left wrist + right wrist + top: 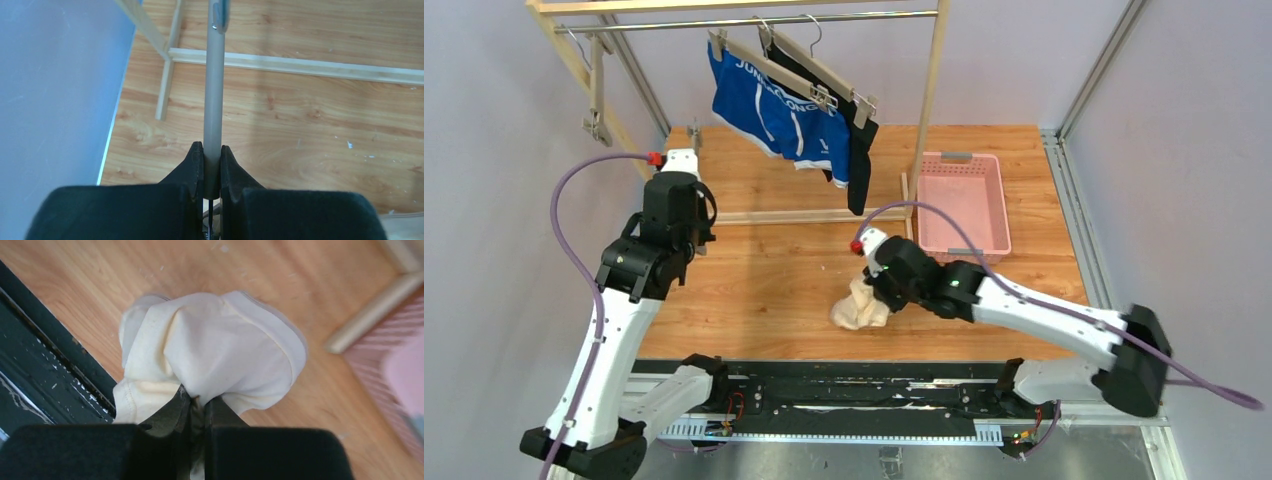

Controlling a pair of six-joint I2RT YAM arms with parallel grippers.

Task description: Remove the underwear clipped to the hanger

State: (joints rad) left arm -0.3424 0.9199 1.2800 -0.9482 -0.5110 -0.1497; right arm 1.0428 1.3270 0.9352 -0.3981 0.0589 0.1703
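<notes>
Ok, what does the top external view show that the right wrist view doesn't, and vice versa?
Only top external: the blue briefs and black briefs clipped to hangers on the rail. Only right wrist: the right gripper pinched shut on a fold of the cream-white briefs. Shared: those briefs bunched over the wooden table, and the pink basket.

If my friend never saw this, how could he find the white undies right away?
Look at the wooden table, in front of the clothes rail at the back. The robot's right hand is closed on a crumpled bundle near the front edge: the cream-white underwear. The blue underwear and black underwear hang clipped on hangers; this pale one is off the rail.
</notes>
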